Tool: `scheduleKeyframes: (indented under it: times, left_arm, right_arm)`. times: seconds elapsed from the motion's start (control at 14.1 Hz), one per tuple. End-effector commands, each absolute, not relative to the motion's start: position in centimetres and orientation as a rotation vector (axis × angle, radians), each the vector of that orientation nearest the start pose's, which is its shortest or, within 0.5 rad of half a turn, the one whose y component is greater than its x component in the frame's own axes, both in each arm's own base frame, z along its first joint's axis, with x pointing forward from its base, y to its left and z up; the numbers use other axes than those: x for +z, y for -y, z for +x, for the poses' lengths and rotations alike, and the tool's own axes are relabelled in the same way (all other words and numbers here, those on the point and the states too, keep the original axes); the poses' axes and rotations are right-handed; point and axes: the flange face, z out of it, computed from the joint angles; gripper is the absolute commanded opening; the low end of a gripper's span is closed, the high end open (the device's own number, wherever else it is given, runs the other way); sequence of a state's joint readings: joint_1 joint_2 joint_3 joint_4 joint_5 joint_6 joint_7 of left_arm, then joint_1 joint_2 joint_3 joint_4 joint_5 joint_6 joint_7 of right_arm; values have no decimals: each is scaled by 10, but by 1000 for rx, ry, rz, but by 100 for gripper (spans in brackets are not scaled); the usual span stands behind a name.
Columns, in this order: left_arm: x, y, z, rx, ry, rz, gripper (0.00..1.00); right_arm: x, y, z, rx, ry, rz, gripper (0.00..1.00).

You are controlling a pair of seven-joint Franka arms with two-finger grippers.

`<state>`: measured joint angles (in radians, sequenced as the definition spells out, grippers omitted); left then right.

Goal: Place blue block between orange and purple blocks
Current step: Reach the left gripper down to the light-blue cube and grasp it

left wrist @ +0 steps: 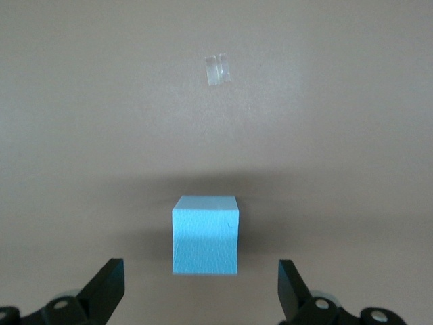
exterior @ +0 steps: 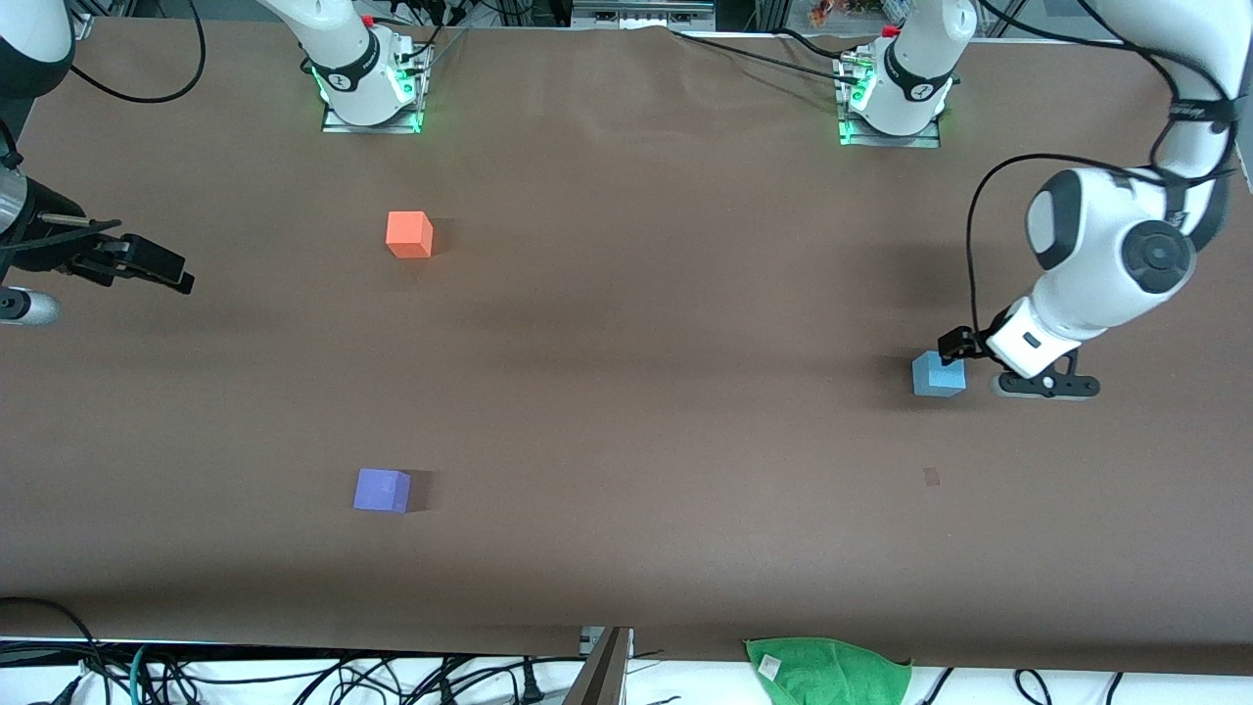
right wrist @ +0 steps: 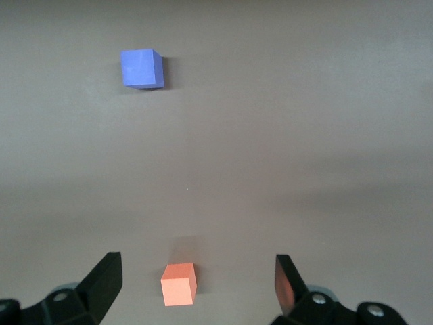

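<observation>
Left wrist view puts the small matte sky-blue cube (left wrist: 205,235) between my left gripper's (left wrist: 201,288) wide-spread fingers (left wrist: 107,284), not yet touched. It sits at the left arm's end of the table, well apart from the bright orange cube (exterior: 409,235) and the violet-purple cube (exterior: 382,490). I judge I should descend straight, keep the cube centred, and close on two flat faces so it does not twist. My right gripper (exterior: 162,266) waits with fingers wide over its end of the table. The brown matte tabletop (exterior: 666,411) looks flat; a green cloth (exterior: 830,672) lies at its edge.
</observation>
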<state>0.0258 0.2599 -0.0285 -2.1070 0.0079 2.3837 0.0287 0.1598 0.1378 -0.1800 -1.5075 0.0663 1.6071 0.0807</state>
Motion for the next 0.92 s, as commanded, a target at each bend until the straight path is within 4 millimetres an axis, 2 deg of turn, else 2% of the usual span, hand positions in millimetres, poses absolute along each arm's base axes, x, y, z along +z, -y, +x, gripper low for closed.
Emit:
scheduleKeyframes:
  times: [0.0,0.28,0.5,0.57,0.64,0.71,0.85]
  left_arm:
    - [261,1,577,-79,-116,-3127,100]
    - [204,3,573,-80,-120,-3134,100]
    - [183,2,570,-54,-120,-3136,100]
    - [183,2,570,-51,-122,-3136,79]
    - [182,3,569,-27,-151,-3135,30]
    - [179,2,565,23,-199,-3133,15]
    - [187,0,568,48,-223,-3131,12]
  right_arm:
    - [583,1,596,33,-159,-3088,100]
    - [583,2,596,32,-159,-3086,100]
    - [582,2,597,35,-157,-3088,100]
    - [582,3,597,35,-156,-3090,100]
    - [583,3,596,32,-156,-3090,100]
    - [582,3,597,37,-157,-3090,100]
    - [582,3,597,35,-156,-3090,100]
